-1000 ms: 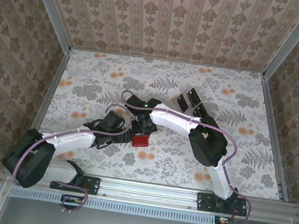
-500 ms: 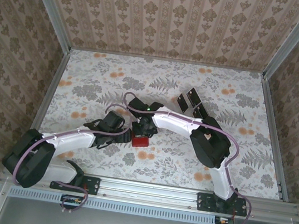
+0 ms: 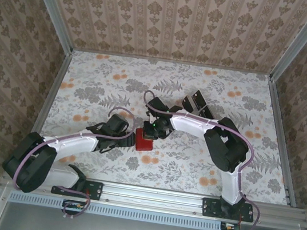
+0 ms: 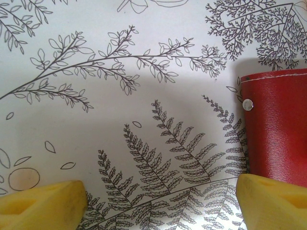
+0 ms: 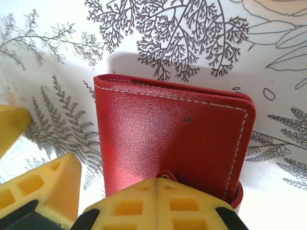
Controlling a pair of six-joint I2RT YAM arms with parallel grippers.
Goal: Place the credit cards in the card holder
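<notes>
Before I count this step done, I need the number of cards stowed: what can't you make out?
- Inside the card holder: right wrist view, its closed cover hides any cards.
- Number of credit cards: top view, too small, bunched together.
- Card holder's right part: left wrist view, cut off by the edge.
- Whether the right pincer grips it: right wrist view, the shut pincer itself covers the near edge.
</notes>
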